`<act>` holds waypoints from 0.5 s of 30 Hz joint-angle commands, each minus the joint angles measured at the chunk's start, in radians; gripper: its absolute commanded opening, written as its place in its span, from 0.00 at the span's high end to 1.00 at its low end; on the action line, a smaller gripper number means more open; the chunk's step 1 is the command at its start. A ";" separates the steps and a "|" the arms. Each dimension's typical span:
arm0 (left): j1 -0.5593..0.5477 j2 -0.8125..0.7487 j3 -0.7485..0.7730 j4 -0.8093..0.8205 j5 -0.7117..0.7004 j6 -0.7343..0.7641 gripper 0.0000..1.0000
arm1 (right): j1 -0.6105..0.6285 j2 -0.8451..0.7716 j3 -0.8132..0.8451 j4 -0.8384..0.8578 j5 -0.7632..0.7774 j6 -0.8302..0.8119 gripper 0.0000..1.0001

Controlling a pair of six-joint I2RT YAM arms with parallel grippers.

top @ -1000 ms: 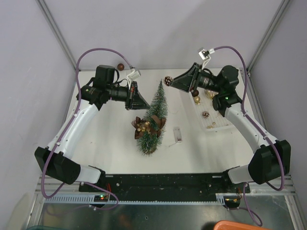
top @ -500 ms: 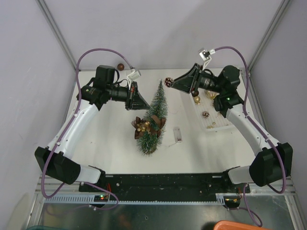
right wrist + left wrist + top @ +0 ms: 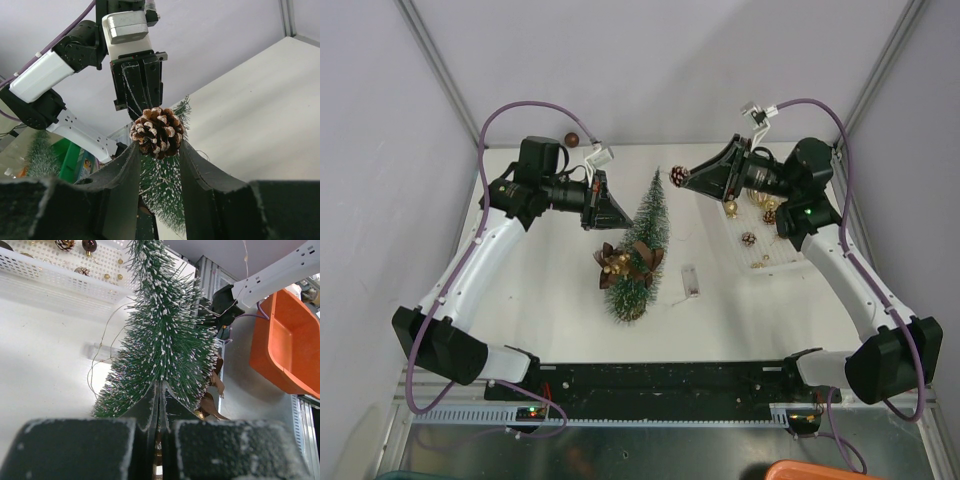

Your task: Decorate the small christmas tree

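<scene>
Item 1, my right claw (image 3: 159, 147): partly spread, pinching 1 frosted pine cone (image 3: 157, 131) just beside the tip of the small christmas tree (image 3: 642, 240). Item 2, my left claw (image 3: 159, 395): pressed together, tips against the tree's bristles. The tree stands mid-tabletop (image 3: 540, 290), between my 2 claws.

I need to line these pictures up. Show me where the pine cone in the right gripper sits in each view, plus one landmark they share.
Top external: pine cone at the right gripper, just right of the small christmas tree tip.
Left wrist: not in it; the cones in the basket are others.
Right wrist: centre, pinched between the fingers.
Shared landmark: the small christmas tree.
</scene>
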 commanded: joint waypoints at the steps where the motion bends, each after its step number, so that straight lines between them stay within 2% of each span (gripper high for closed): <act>1: -0.005 -0.041 -0.003 0.009 -0.001 0.000 1.00 | 0.009 -0.030 0.039 -0.045 -0.015 -0.048 0.62; 10: -0.005 -0.043 0.000 0.009 -0.002 -0.004 1.00 | 0.017 -0.021 0.015 -0.114 -0.004 -0.111 0.61; 15: -0.005 -0.043 0.000 0.009 -0.003 -0.005 1.00 | 0.022 -0.024 -0.021 -0.122 0.014 -0.132 0.49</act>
